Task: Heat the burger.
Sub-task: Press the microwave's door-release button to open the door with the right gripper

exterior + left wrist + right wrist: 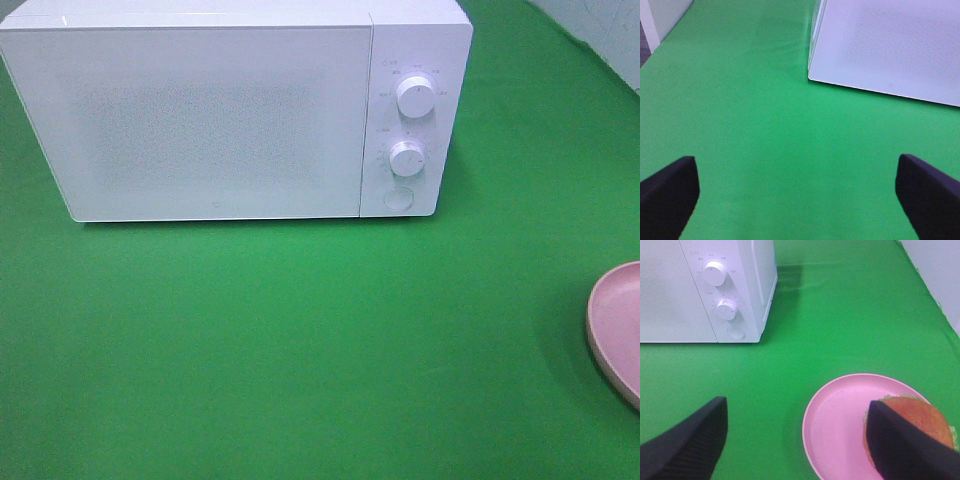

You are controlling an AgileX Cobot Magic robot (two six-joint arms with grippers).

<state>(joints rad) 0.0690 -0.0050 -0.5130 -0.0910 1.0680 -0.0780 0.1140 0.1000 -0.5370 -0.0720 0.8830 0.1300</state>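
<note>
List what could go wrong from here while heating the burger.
1. The microwave door is shut; carrying the burger over first would likely end against it.
2. The burger sits near the rim of the plate, so the part-open right hand closing on it might push it off or tip the plate.
3. The high view cuts off the plate and misses the burger, so only the wrist view guides the grasp.

left hand (799, 200) spread wide and angled downward, right hand (796, 440) part open and angled likewise
</note>
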